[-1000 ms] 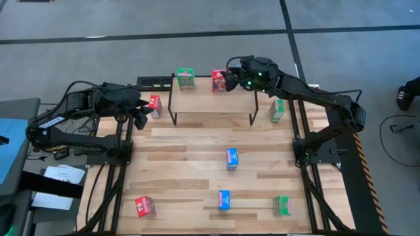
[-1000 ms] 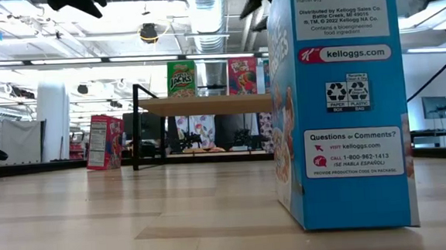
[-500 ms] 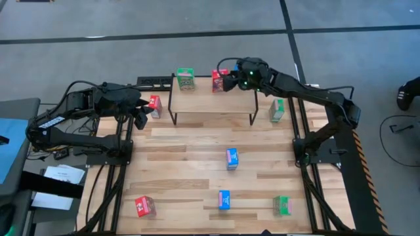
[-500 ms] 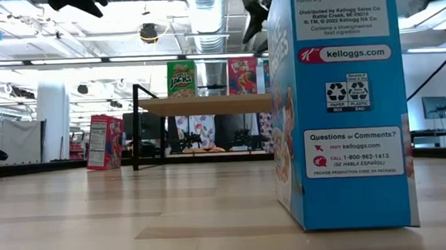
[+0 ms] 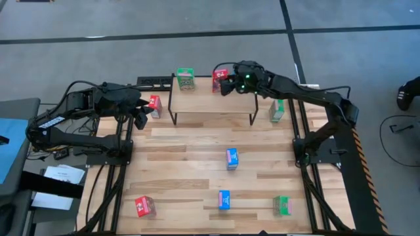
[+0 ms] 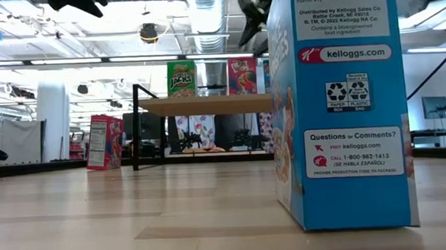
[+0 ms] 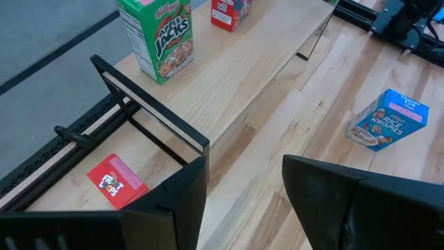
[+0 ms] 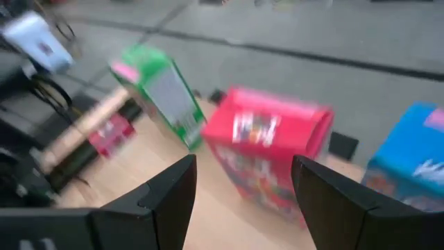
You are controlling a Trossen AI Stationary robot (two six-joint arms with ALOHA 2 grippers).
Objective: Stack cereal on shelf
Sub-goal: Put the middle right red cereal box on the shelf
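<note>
Above the shelf (image 5: 213, 99), the right hand (image 5: 226, 85) hovers at the back edge, its fingers spread wide and empty, with the red box (image 5: 219, 80) standing just ahead of them. A green box (image 5: 186, 78) stands at the shelf's 11 o'clock corner, the red one at about 12, and the wrist view shows a blue box (image 8: 415, 161) close beside the red.

The left hand (image 5: 139, 118) waits at 9 o'clock off the shelf, part-open and holding nothing, near another red box (image 5: 155, 105) standing on the surface (image 5: 197, 177).

The chief risk appears to be a knock: the upright red box sits near the shelf's rear edge, and a nudge from either finger could topple it or push it off the back. Its blue neighbour looks close enough to be clipped as well.

Six boxes remain off the shelf: a green one (image 5: 277, 110) at 3 o'clock, two blue (image 5: 231, 158) (image 5: 224, 200) mid-surface, a red (image 5: 144, 206) and a green (image 5: 281, 206) along the front.
</note>
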